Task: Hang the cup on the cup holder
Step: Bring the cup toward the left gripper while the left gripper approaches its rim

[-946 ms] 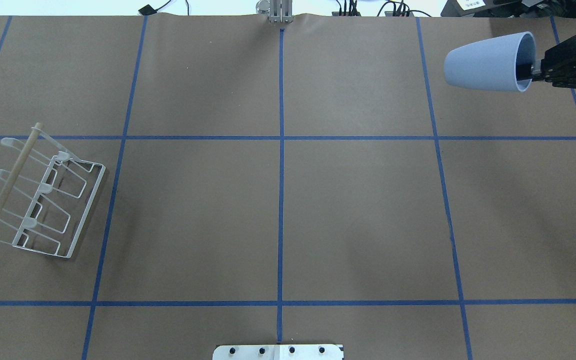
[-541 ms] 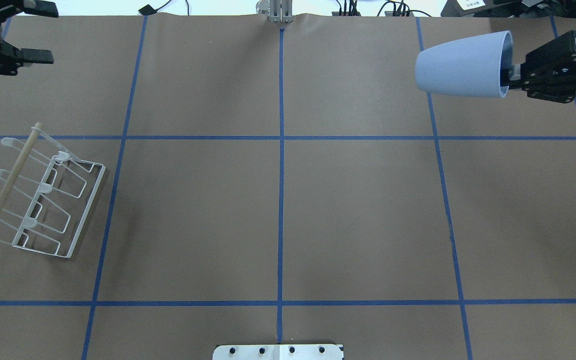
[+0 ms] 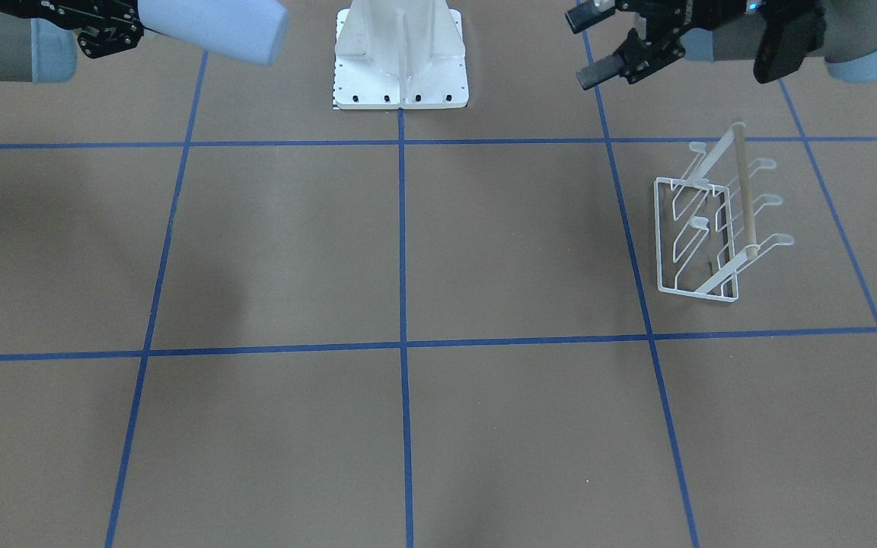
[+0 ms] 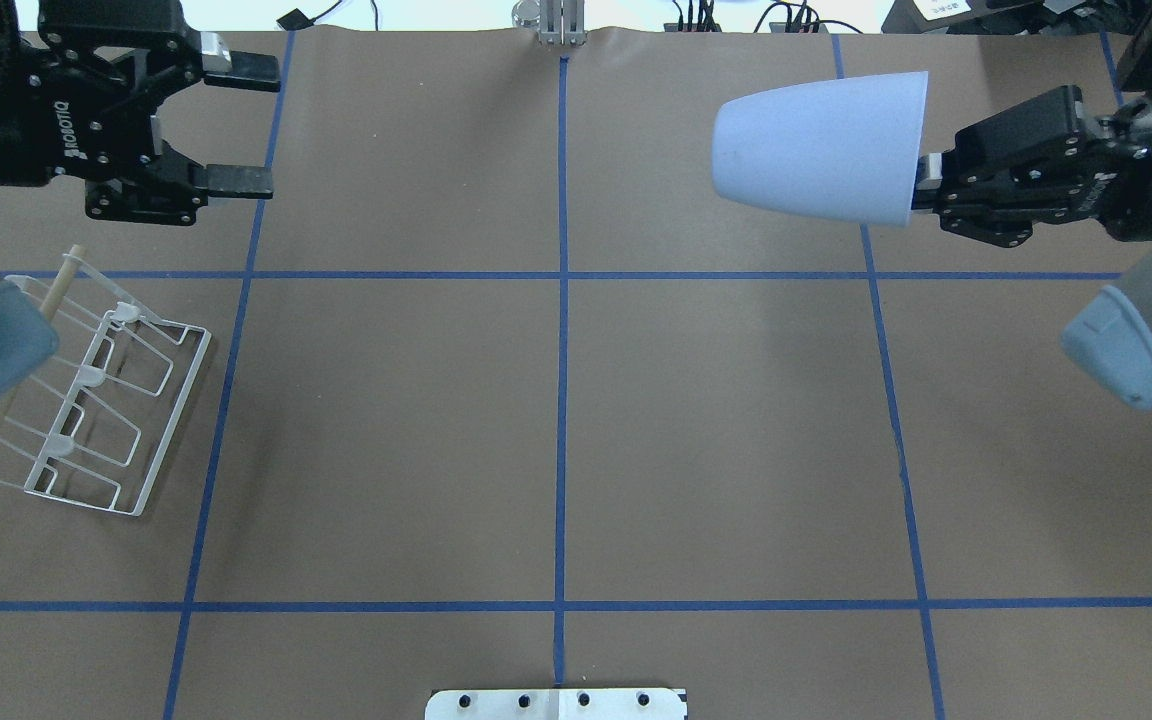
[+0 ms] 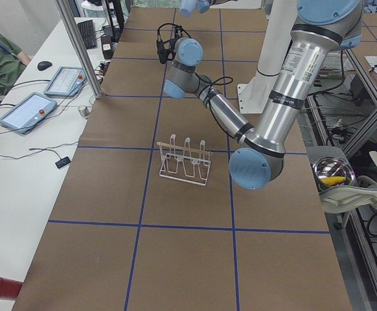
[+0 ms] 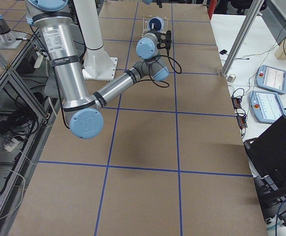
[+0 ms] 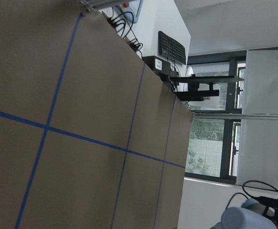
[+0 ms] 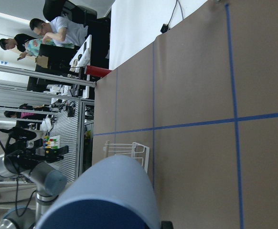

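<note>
Holding the cup (image 4: 816, 150) sideways by its rim, right gripper (image 4: 923, 184) aloft, left gripper (image 4: 246, 125) spread wide, cup holder (image 4: 86, 400) well apart.

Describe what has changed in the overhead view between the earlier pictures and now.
The right end effector, shut on the cup, carried it leftward in the overhead view, toward the robot's left side. The left end effector came into view at the far left and moved inward, open. Nothing was newly taken hold of or let go. The cup holder stayed in place.
</note>
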Available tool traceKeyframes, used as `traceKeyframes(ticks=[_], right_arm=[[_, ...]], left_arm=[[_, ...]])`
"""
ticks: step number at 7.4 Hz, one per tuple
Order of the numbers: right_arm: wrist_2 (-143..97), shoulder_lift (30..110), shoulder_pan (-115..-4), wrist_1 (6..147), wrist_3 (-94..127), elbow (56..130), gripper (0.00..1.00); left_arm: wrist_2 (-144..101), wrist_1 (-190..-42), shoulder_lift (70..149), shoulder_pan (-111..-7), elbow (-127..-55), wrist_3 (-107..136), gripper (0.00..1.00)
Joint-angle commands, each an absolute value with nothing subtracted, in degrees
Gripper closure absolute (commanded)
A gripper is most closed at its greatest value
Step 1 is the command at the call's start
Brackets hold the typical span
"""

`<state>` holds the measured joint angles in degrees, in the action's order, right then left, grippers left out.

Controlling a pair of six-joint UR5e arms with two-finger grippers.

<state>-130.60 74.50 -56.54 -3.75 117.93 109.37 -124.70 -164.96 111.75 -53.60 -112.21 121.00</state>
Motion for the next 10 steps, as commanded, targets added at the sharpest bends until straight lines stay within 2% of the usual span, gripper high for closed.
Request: traceKeyframes(ticks=[1, 4, 10], right_arm=[[-123.86, 74.27, -51.26, -8.07, 118.74, 109.51, 1.0], [-118.92, 70.06, -44.31, -8.53, 118.74, 109.25, 1.0], [-118.65, 68.47, -41.84, -9.32, 118.65, 108.99, 1.0]], left_arm=[[-110.46, -164.8, 115.2, -43.55, -116.01, 124.0, 0.05], [-104.85, -164.62, 118.56, -37.98, -116.1, 125.68, 0.05], [-104.85, -164.97, 118.74, -34.11, -115.93, 125.6, 0.05]])
